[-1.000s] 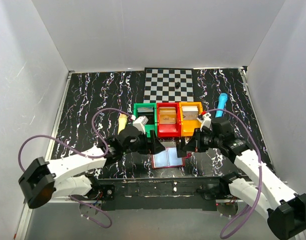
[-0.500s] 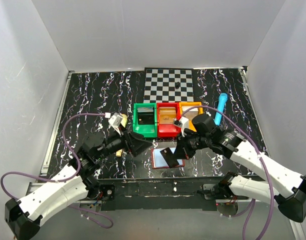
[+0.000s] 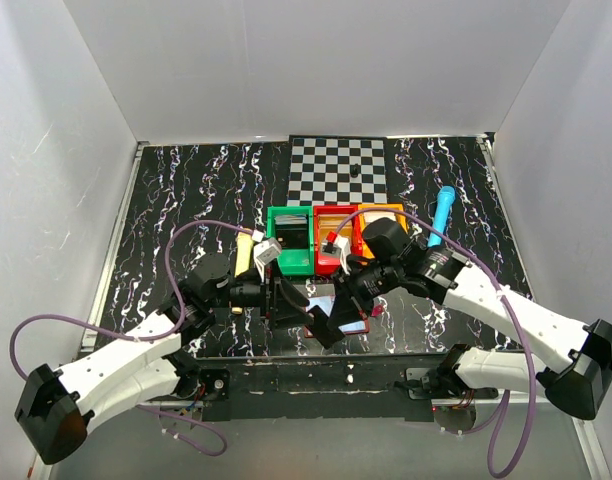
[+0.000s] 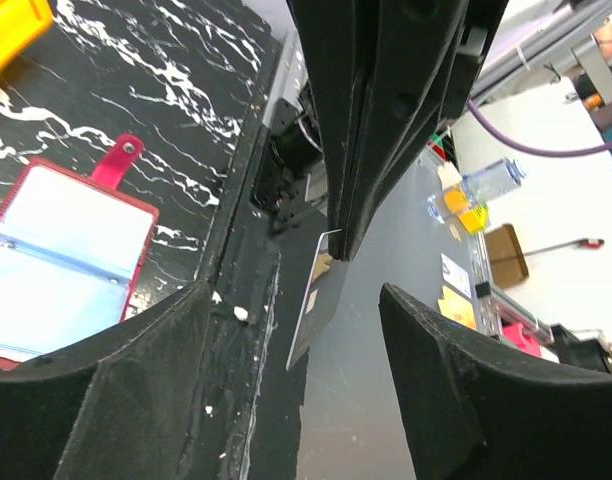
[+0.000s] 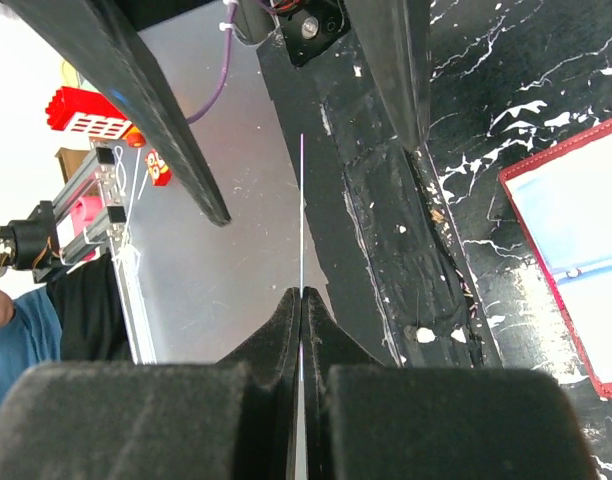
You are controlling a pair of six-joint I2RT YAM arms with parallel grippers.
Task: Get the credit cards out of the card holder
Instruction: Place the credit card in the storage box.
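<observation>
The card holder lies open near the table's front edge, pale blue-grey inside with a red border, partly hidden by both grippers. It also shows in the left wrist view and the right wrist view. My right gripper is shut on a dark credit card, held edge-on above the front edge. In the left wrist view the card hangs from the right gripper's fingers. My left gripper is open, one finger on each side of the card, not touching it.
A green bin, a red bin and an orange bin with cards stand behind the holder. A checkerboard mat lies at the back. A blue tube lies right, a pale yellow object left.
My right gripper has brought the dark card up and left from the holder toward the front edge. My left gripper has turned and now straddles the card.
</observation>
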